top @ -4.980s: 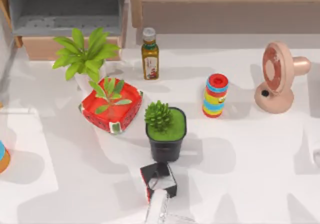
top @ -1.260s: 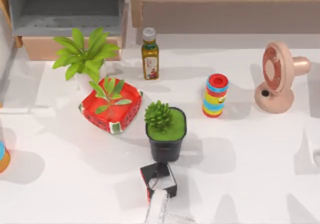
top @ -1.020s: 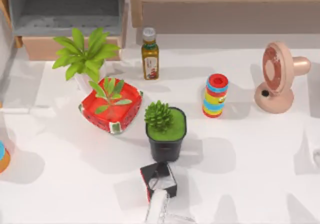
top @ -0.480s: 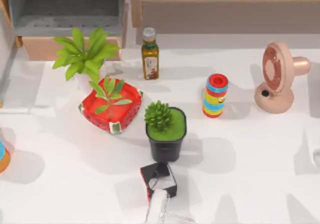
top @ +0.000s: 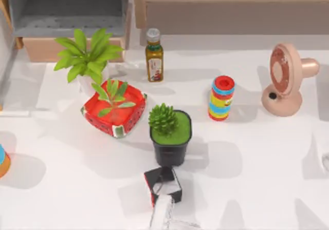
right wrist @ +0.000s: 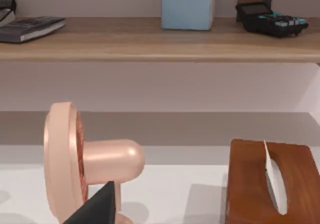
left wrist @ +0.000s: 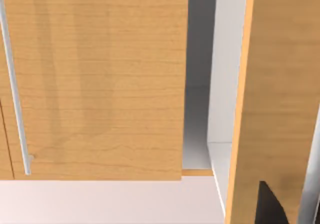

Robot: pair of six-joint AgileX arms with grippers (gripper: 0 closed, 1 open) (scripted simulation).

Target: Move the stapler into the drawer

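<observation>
The oil bottle (top: 154,56) wears a yellow-and-red label, but no writing on it can be read. The table (top: 267,168) is plain white and crossed by soft grey shadows. At its near edge, by the middle, the stapler (top: 161,213) lies flat with one end against a small black box with red edges (top: 163,184), just in front of a succulent in a black pot (top: 170,133). The drawer (top: 67,14) stands open at the far left corner, its grey floor bare and its tan front panel behind a leafy plant (top: 86,55); a brown shelf unit (top: 231,6) runs along the back to the right. A red watermelon-patterned planter (top: 114,112), a striped ring stack (top: 221,97) and a pink fan (top: 286,79) stand between. The right wrist view adds the shelf's load: a pale blue box (right wrist: 188,7), a calculator (right wrist: 270,20), books (right wrist: 30,28), and a wooden tissue holder (right wrist: 270,186) beside the fan; a dark part of the right gripper (right wrist: 97,208) shows, whether wide or narrow I cannot tell. The left wrist view faces wood-grain cabinet panels (left wrist: 100,79) with a metal handle (left wrist: 15,84); the left gripper (left wrist: 270,206) shows dark, its opening likewise impossible to tell.
</observation>
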